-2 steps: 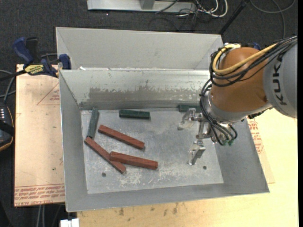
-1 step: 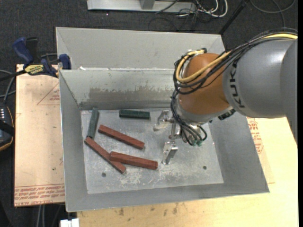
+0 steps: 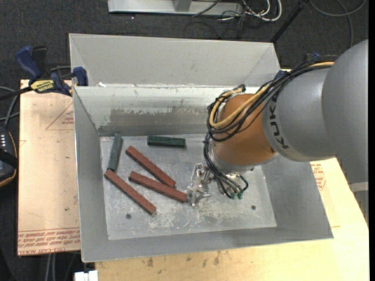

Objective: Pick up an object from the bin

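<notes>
My gripper [image 3: 195, 193] is low over the bin floor, right of the middle, under the orange wrist cover. It sits at the right end of a reddish-brown bar [image 3: 158, 186] that lies slanted across the floor; whether it touches that bar I cannot tell. A second reddish-brown bar [image 3: 150, 165] lies just above it, roughly parallel. A third [image 3: 130, 191] lies further left, toward the front.
A dark green bar [image 3: 166, 141] lies near the back wall. A grey-green bar [image 3: 115, 152] stands slanted by the left wall. The arm and its cables cover the bin's right part.
</notes>
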